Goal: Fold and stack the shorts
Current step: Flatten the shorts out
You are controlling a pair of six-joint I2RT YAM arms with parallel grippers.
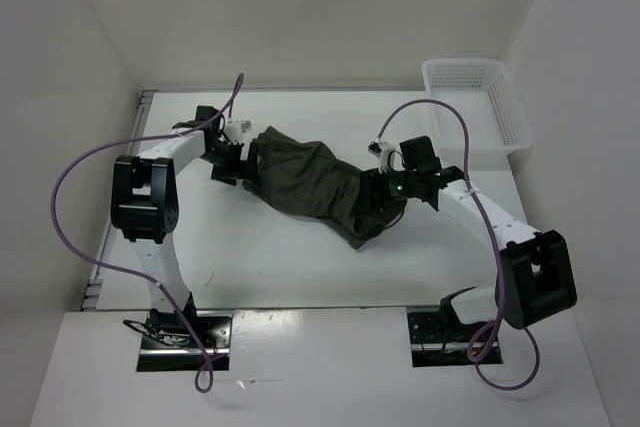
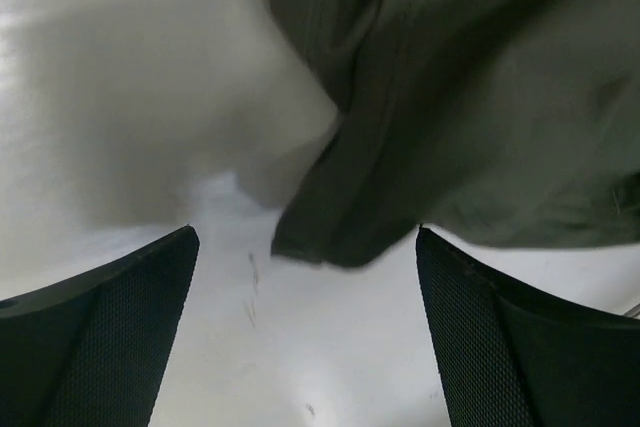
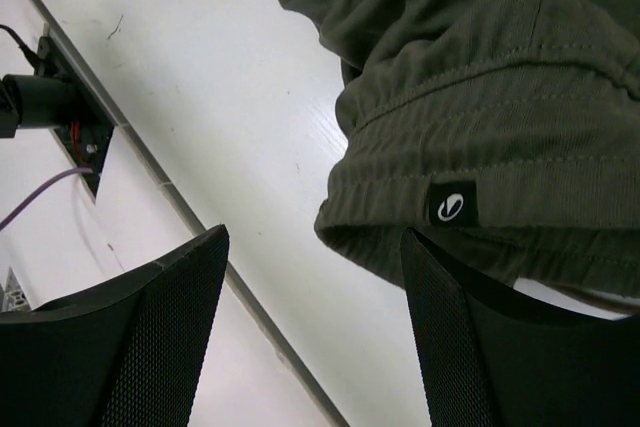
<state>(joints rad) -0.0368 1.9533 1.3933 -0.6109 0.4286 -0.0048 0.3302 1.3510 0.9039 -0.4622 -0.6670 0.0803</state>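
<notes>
Shorts [image 1: 315,187] lie crumpled across the middle of the bench [image 1: 260,257], between both arms. Left gripper [image 2: 305,247] has its fingers apart at one end; right gripper [image 3: 312,237] also apart, beside the waistband [image 3: 480,177].

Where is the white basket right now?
In the top view, the white mesh basket sits at the far right corner of the table, beyond the right gripper and apart from the shorts.

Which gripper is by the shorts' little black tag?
The right gripper, at the waistband of the dark olive-green fabric shorts; the left gripper faces plain fabric.
</notes>
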